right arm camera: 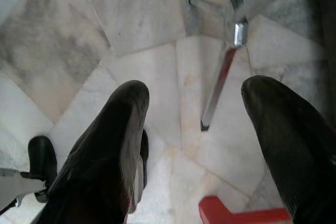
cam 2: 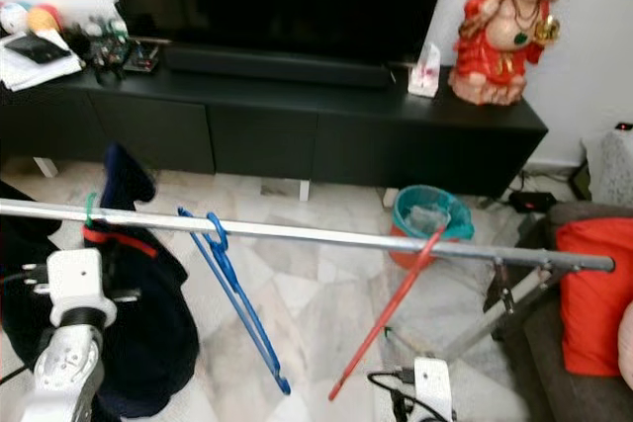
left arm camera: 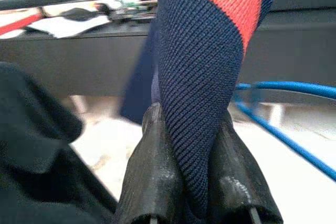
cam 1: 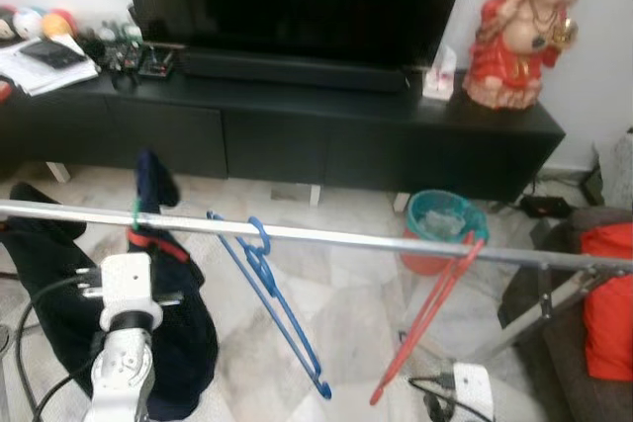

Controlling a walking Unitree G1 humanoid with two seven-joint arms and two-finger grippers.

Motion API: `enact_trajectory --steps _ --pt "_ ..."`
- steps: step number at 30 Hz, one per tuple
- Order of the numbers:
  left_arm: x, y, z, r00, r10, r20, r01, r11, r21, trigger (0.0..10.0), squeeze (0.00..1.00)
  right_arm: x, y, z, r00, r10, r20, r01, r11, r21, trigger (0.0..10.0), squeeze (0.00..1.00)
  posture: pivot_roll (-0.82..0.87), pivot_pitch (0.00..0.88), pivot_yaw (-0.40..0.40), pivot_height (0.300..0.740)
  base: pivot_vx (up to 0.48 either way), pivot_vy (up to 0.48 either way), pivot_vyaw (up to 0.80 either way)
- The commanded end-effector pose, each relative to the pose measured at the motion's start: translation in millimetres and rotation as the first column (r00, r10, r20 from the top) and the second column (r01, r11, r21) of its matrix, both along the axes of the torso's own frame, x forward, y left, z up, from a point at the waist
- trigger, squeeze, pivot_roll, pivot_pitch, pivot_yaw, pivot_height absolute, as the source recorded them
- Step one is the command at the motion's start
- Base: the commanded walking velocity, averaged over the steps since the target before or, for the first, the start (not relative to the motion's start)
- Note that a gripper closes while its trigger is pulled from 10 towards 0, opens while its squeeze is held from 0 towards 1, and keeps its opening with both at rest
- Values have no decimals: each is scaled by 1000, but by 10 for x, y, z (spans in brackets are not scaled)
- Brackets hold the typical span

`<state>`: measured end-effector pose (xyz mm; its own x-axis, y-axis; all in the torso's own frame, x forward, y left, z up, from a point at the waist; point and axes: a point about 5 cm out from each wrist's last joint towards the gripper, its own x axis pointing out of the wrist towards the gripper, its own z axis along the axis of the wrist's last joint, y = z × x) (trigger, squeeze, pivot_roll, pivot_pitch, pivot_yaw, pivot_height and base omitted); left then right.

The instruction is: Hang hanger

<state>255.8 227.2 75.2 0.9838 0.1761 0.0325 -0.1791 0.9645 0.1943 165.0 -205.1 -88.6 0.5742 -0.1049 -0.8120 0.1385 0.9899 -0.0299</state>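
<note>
A silver rail (cam 1: 336,237) runs across in front of me. On its left end hangs a navy garment (cam 1: 183,333) with a red stripe, on a green hanger hook (cam 1: 135,212). My left gripper (left arm camera: 186,145) is shut on a fold of this garment (left arm camera: 205,66), and its arm (cam 1: 124,343) rises just below the rail. A blue hanger (cam 1: 282,318) hangs bare at the rail's middle, and a red hanger (cam 1: 425,318) hangs slanted further right. My right gripper (right arm camera: 197,93) is open, high over the marble floor, with nothing between its fingers.
Behind the rail stand a black TV console (cam 1: 297,135), a red figurine (cam 1: 519,32) and a teal bucket (cam 1: 440,219). The rack's slanted leg (cam 1: 539,308) and a red cushion (cam 1: 608,313) are at the right. Dark clothing (cam 1: 40,254) hangs at the left.
</note>
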Motion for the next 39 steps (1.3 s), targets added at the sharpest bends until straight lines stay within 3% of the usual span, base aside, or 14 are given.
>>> enact_trajectory --steps 1,13,26,33,39 --pt "83 -63 140 997 -66 44 65 998 8 10000 0 -2 -34 4 1000 -5 -2 5 1000 -7 10000 0 -40 0 -80 740 0 0 0" --pt "222 77 131 994 -102 -37 103 994 20 10000 0 -12 -10 -4 1000 -11 -2 11 1000 -4 10000 0 -48 0 -60 740 0 0 0" --pt "403 16 84 992 -88 -94 83 995 -50 10000 0 -10 0 -5 1000 -14 -3 14 1000 0 10000 0 -48 0 -57 740 0 0 0" --pt "325 -59 -192 954 -136 -268 130 991 -40 10000 0 -7 5 -6 1000 -9 -6 9 1000 2 10000 0 -45 0 -53 740 0 0 0" --pt "206 -53 -260 942 -154 -297 144 988 -56 10000 0 -8 20 -8 1000 -13 -5 13 1000 6 10000 0 -46 0 -44 740 0 0 0"
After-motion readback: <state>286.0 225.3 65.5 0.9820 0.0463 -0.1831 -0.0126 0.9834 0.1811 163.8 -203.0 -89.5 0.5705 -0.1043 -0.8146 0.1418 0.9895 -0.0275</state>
